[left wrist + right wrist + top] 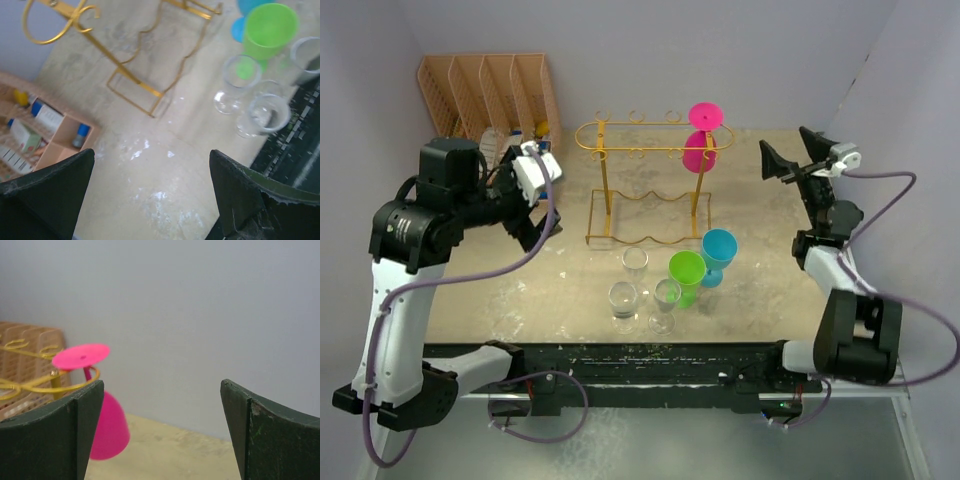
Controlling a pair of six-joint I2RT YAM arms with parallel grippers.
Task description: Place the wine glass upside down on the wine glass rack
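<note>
Spread right fingers (50,440) near wine glass (109,432)

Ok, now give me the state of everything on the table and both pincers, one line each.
pink wine glass: hanging upside down at the right end of the rack
wine glass rack: standing upright, holding only the pink glass
green glass: upright on the table
blue glass: upright on the table
three clear glasses: upright on the table
left pincer: open, empty
right pincer: open, empty
</note>
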